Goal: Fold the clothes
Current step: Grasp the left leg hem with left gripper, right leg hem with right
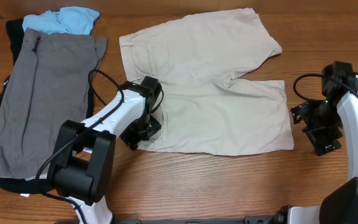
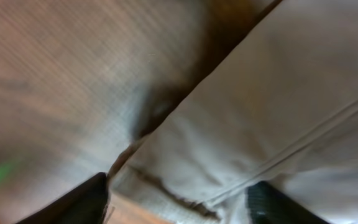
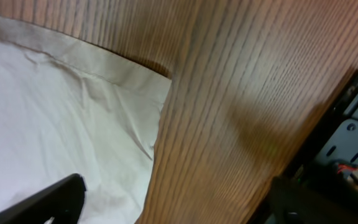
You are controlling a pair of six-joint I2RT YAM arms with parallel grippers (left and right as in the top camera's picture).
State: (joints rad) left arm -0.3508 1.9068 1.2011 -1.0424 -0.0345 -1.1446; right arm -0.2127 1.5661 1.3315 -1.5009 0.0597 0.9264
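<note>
The beige shorts lie spread flat on the wooden table, waistband to the left and both legs pointing right. My left gripper is down at the near corner of the waistband. In the left wrist view its fingers are open, with the shorts' edge between them. My right gripper is just right of the near leg's hem. In the right wrist view it is open over bare wood, with the hem corner beside its left finger.
Grey shorts lie at the left on a dark garment. A light-blue garment sits at the far left corner. Bare wood runs along the front edge.
</note>
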